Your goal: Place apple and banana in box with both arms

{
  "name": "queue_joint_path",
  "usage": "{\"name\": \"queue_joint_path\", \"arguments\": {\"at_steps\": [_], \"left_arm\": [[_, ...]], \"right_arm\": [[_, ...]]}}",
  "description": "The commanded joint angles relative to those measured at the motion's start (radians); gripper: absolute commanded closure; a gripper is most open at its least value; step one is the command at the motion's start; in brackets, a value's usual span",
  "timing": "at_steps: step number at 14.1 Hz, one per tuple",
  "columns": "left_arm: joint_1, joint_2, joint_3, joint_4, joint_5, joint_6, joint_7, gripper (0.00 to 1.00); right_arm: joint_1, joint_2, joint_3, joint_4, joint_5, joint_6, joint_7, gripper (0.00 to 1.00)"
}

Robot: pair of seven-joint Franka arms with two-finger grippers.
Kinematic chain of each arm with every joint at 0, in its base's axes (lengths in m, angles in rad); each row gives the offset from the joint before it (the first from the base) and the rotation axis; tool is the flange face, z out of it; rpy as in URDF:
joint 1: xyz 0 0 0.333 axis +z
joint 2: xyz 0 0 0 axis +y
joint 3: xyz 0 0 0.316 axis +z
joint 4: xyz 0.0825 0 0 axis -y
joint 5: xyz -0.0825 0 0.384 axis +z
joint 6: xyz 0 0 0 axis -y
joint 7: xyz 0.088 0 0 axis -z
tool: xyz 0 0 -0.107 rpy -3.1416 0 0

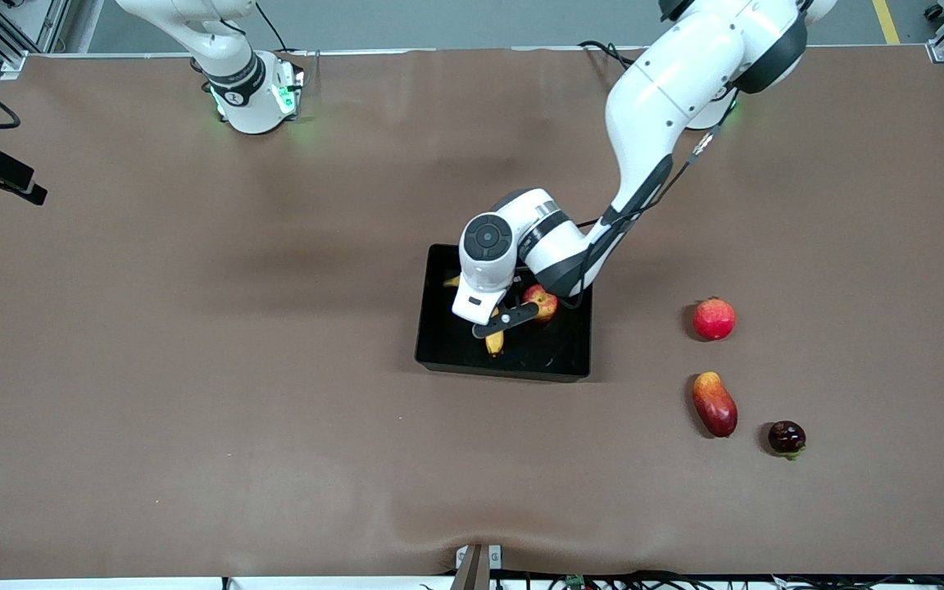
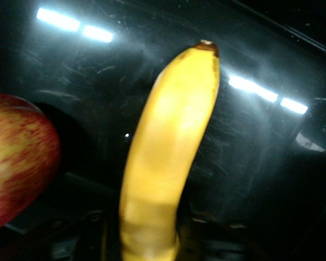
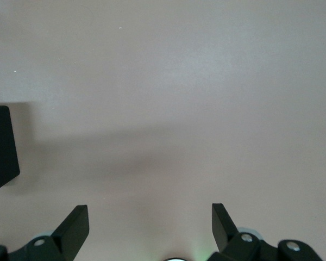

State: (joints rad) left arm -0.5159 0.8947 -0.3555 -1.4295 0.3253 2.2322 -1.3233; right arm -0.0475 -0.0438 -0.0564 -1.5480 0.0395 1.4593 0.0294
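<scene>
While the banana (image 1: 494, 340) and apple (image 1: 542, 303) lie in the box (image 1: 447, 348), the left gripper (image 2: 141, 239) is seen around the banana, grip unclear; the right gripper (image 3: 149, 225) is held open over bare table (image 3: 179, 81).

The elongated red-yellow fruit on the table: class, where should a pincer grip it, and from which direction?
Grip the mango-like fruit across its narrow middle, coming straight down from above. It lies flat on the table with open space around it, so fingers fit either side of its long axis.

red round fruit (image 1: 714, 319) | mango-like fruit (image 1: 714, 404) | dark fruit (image 1: 787, 437) | brown table (image 1: 193, 369)
</scene>
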Motion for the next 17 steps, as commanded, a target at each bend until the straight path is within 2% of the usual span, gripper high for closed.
{"name": "queue_joint_path", "arguments": {"at_steps": [1, 3, 9, 11, 14, 17], "left_arm": [[-0.013, -0.011, 0.027, 0.026, 0.008, 0.018, -0.010, 0.00], [0.013, -0.083, 0.035, 0.024, 0.011, -0.008, 0.010, 0.00], [0.244, -0.390, 0.030, 0.021, -0.008, -0.345, 0.384, 0.00], [0.321, -0.462, 0.024, 0.021, -0.009, -0.434, 0.510, 0.00], [0.401, -0.566, 0.026, 0.021, -0.055, -0.520, 0.579, 0.00], [0.453, -0.644, 0.026, 0.021, -0.077, -0.591, 0.749, 0.00]], "right_arm": [[-0.002, -0.001, 0.003, 0.009, -0.010, -0.007, -0.008, 0.00], [-0.002, -0.001, 0.003, 0.011, -0.012, -0.008, -0.008, 0.00], [0.001, -0.002, 0.004, 0.011, -0.012, -0.007, -0.008, 0.00], [0.003, -0.002, 0.006, 0.011, -0.012, -0.011, -0.008, 0.00], [0.017, -0.004, 0.010, 0.006, -0.010, -0.016, 0.026, 0.00], [0.037, -0.004, 0.010, 0.000, -0.010, -0.029, 0.020, 0.00]]}}
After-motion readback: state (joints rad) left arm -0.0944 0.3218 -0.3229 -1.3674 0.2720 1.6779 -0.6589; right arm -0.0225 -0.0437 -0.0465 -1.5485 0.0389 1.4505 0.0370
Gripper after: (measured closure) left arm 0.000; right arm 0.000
